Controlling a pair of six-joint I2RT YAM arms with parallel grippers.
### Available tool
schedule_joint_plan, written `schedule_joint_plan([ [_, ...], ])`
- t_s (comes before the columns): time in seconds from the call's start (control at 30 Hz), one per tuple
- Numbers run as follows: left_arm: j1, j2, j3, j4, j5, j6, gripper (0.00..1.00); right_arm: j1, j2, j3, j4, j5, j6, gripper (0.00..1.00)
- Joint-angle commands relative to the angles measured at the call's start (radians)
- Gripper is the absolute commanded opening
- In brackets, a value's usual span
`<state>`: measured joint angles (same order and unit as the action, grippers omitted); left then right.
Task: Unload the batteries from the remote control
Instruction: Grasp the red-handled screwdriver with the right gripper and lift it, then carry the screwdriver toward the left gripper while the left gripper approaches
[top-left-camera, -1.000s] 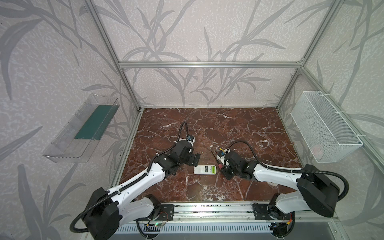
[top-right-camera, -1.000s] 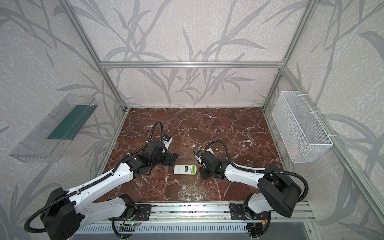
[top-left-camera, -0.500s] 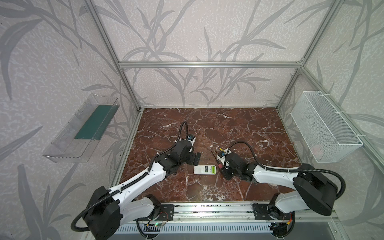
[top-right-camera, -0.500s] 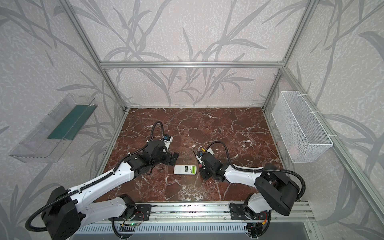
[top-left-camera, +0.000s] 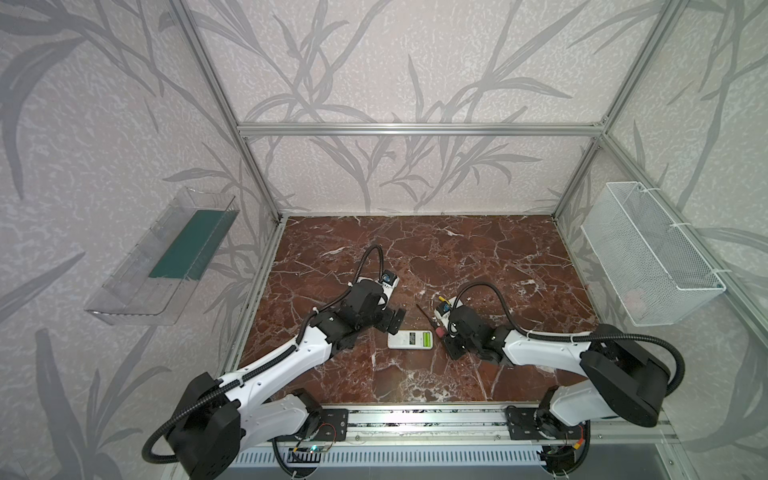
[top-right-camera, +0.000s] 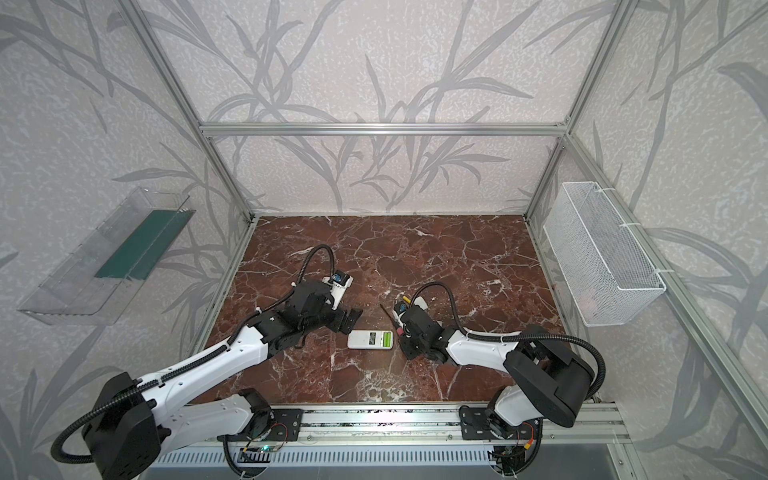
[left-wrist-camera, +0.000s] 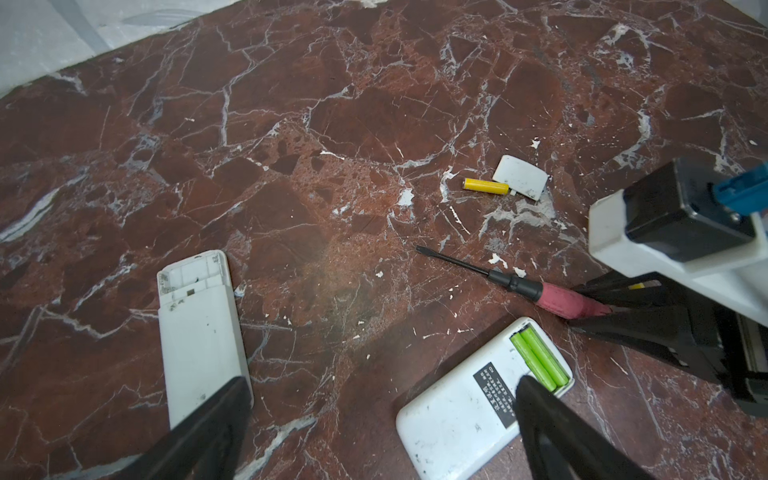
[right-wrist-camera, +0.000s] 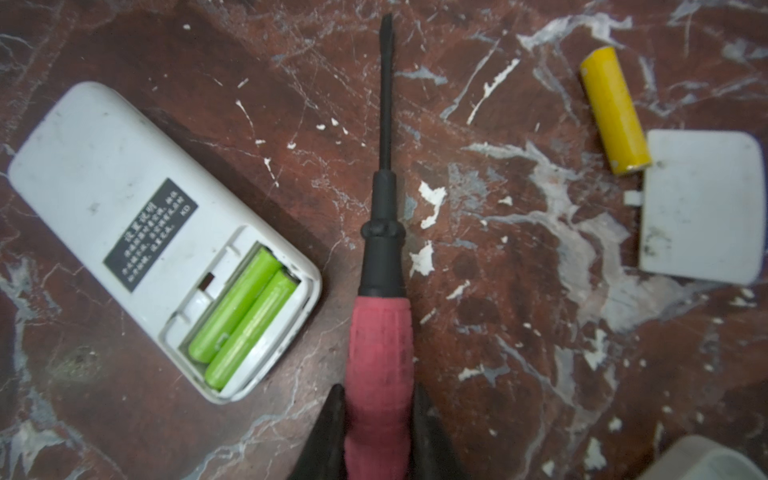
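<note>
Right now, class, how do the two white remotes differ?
The labelled remote holds two green batteries; the plain remote has an empty bay. The labelled remote bears a black label; the plain remote has none. Both are white, face down, covers off.

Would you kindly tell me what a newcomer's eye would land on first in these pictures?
Two lime green batteries glow in the open back of the white remote, at the table's front centre. Beside it lies a screwdriver, its pink-red handle tight between the fingers of the right gripper. Further off, a yellow battery lies beside a white cover.
</note>
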<state>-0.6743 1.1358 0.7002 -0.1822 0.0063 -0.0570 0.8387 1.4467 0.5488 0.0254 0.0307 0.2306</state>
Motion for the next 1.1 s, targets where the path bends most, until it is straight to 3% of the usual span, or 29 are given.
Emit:
schedule_joint_plan([
  [0.0,-0.005,-0.004,0.022,0.019,0.053,0.145,0.99,-0.003,-0.075,0.036,-0.109,0.013,-0.028,0.08],
  [0.2,-0.007,-0.016,0.028,0.045,0.120,0.344,0.99,-0.010,-0.202,0.088,-0.267,-0.030,-0.086,0.07],
  [0.27,-0.009,-0.022,0.038,0.026,0.187,0.421,0.99,-0.010,-0.230,0.098,-0.293,-0.053,-0.105,0.07],
  [0.63,-0.053,-0.077,-0.022,0.074,0.332,0.860,0.97,-0.027,-0.294,0.187,-0.445,-0.212,-0.148,0.07],
  [0.9,-0.076,0.010,0.028,0.023,0.410,0.950,0.84,-0.028,-0.312,0.212,-0.472,-0.262,-0.186,0.07],
  [1.07,-0.105,0.039,-0.007,0.136,0.447,0.947,0.78,-0.028,-0.322,0.212,-0.474,-0.286,-0.197,0.06],
])
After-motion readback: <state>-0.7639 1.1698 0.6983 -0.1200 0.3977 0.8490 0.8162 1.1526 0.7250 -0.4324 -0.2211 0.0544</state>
